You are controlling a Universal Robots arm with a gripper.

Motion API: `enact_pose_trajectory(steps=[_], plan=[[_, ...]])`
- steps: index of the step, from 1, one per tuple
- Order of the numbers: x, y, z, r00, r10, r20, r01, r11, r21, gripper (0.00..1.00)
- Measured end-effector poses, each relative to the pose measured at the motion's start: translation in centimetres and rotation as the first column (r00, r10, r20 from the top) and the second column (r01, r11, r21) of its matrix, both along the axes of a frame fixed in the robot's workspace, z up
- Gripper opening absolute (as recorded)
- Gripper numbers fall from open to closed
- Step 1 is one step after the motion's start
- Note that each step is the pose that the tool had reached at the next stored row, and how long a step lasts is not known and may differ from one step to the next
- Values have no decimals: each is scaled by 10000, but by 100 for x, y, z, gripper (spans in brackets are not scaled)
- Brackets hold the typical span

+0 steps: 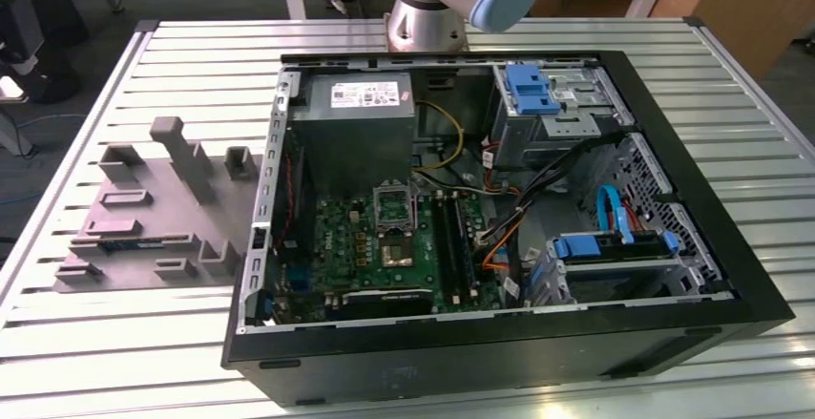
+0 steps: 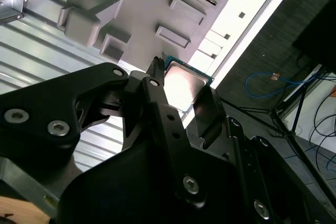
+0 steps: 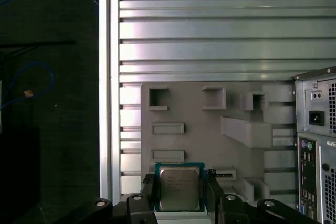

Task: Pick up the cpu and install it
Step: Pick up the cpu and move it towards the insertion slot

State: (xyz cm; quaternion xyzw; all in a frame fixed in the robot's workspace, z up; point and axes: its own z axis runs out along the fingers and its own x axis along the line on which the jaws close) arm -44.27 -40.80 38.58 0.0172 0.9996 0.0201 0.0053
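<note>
The cpu (image 3: 179, 188) is a small square chip with a silvery top and a thin green rim. It sits between my gripper's (image 3: 180, 190) two black fingers (image 3: 148, 190), which press on its opposite edges. It hangs well above the grey fixture plate (image 3: 210, 129). The second wrist view shows the same grip from below: the cpu (image 2: 185, 83) is clamped in the gripper (image 2: 181, 92), with the plate beyond it. In the exterior view the open PC case (image 1: 510, 343) shows the motherboard's metal-framed socket (image 1: 393, 207) with its dark centre.
The grey fixture plate (image 1: 153, 219) with raised blocks and pockets lies on the slatted metal table at the exterior view's left of the case. A grey power supply (image 1: 357, 104), drive bays and cables crowd the case. The table's edge (image 3: 107, 77) borders dark floor with blue cable.
</note>
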Motion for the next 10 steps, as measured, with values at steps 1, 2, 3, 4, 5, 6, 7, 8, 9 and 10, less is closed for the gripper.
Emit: enact_pose_trajectory(steps=[1,2,3,4,5,6,7,8,9,10], plan=[[3,0,0,10000,0,0,0,10000,0,47],[7,0,0,10000,1,0,-1,10000,0,47],[10,-1,-1,10000,1,1,-1,10000,1,47],[14,-1,0,10000,1,0,-1,10000,0,47],[19,-1,-1,10000,1,1,-1,10000,1,47],[23,-1,-1,10000,1,1,-1,10000,1,47],[26,0,-1,10000,0,2,0,10000,1,47],[29,0,-1,10000,0,1,0,10000,1,47],[32,-1,-2,10000,1,2,-1,10000,1,47],[36,-1,-2,10000,1,2,-1,10000,1,47]])
